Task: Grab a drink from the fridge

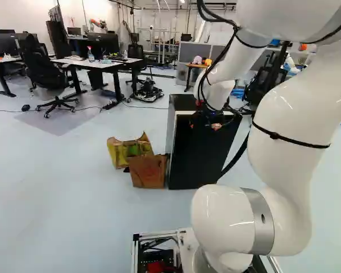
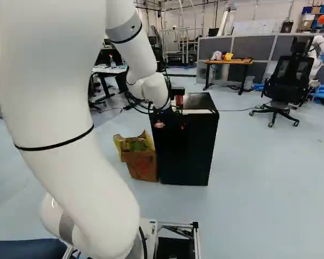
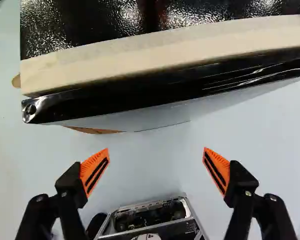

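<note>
Chair: black, on wheels [image 1: 45,68]; I log it well off to the pincer's left, by the desk [image 1: 99,65].
Yellow bag: open-topped, green inside [image 1: 118,152]; left of the pincer, lower, on the floor.
Brown bag: one [image 1: 148,172]; upright against the yellow bag, between it and the fridge.
Pincer: one, black [image 2: 168,121]; I read it as spread wide, orange pads [image 3: 219,167] apart, with floor showing in the gap.
Fridge: one, black [image 2: 190,154], pale strip along its top front edge [image 3: 165,49]; upright, just ahead of the pincer.
Drink: I cannot tell where.
Table: wooden top [image 2: 230,61]; far beyond the pincer, to its right.
</note>
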Controlling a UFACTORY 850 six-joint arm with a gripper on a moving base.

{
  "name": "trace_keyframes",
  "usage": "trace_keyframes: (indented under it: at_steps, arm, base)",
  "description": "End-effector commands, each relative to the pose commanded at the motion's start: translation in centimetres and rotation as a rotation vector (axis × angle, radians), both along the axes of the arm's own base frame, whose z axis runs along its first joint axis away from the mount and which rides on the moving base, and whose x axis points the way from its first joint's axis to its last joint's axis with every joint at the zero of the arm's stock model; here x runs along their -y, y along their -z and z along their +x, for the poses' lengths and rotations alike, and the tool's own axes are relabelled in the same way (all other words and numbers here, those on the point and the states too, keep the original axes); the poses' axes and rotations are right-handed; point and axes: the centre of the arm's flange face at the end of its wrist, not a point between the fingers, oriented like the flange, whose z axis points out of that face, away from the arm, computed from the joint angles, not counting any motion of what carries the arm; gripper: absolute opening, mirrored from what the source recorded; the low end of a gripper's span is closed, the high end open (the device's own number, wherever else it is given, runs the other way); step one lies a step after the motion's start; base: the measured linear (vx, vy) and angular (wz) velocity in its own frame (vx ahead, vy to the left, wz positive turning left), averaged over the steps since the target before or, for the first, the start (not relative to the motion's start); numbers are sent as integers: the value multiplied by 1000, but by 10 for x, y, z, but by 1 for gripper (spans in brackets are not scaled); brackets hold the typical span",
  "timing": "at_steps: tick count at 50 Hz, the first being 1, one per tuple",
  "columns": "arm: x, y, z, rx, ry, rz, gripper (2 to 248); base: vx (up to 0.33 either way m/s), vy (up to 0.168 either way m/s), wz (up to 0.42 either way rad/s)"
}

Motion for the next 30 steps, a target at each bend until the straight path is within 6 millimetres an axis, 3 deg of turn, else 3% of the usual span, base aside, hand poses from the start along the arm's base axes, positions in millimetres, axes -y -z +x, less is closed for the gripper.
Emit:
trace_keyframes:
  at_steps: [14,30]
  arm:
    - [-6,-5,-16,93,-5,-20,247]
    - [-9,-11,-13,213,-14,-46,247]
  base:
    - [0,0,0]
    - [0,0,0]
